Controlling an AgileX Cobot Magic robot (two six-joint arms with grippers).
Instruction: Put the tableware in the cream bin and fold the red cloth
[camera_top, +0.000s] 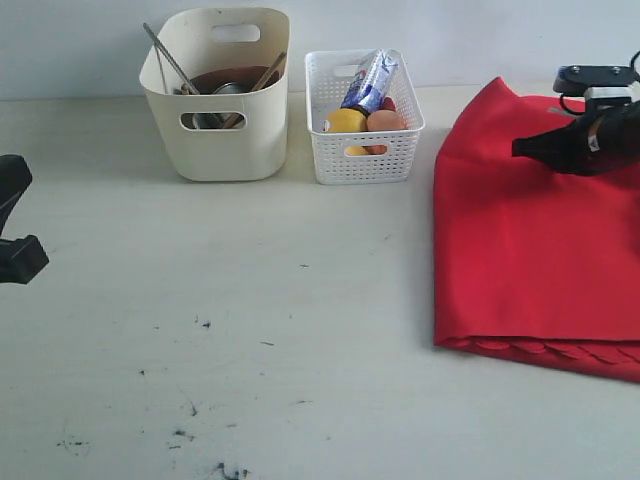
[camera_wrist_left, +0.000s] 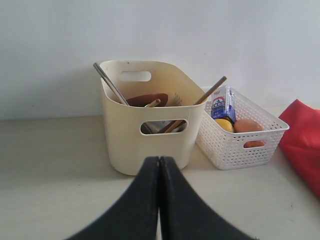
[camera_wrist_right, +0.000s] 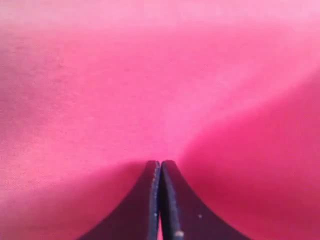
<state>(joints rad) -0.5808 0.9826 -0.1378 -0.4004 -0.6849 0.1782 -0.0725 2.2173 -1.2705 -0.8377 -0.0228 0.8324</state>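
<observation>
At red cloth (camera_top: 520, 260), right gripper (camera_top: 517, 149) closed, tableware (camera_top: 222, 85) inside cream bin (camera_top: 225, 155).

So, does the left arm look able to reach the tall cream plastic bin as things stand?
Probably yes: only bare table lies between the left gripper and the cream bin ahead.

Colour findings:

- **Cream bin** (camera_top: 215, 140): plain cream, unpatterned.
- **Round wooden plate** (camera_wrist_left: 147, 99) inside it: dark reddish brown.
- **Perforated basket** (camera_top: 365, 150): white, with a regular grid of small holes.
- **Milk carton** (camera_top: 370, 80): blue and white print.
- **Lemon** (camera_top: 345, 121): yellow.
- **Egg** (camera_top: 385, 121): pale orange-brown.
- **Red cloth** (camera_top: 530, 250): solid bright red, with a scalloped edge.
- **Table** (camera_top: 250, 330): off-white with scattered dark specks.
- **Left gripper** (camera_wrist_left: 159, 159) and **right gripper** (camera_wrist_right: 160, 162): black.
</observation>
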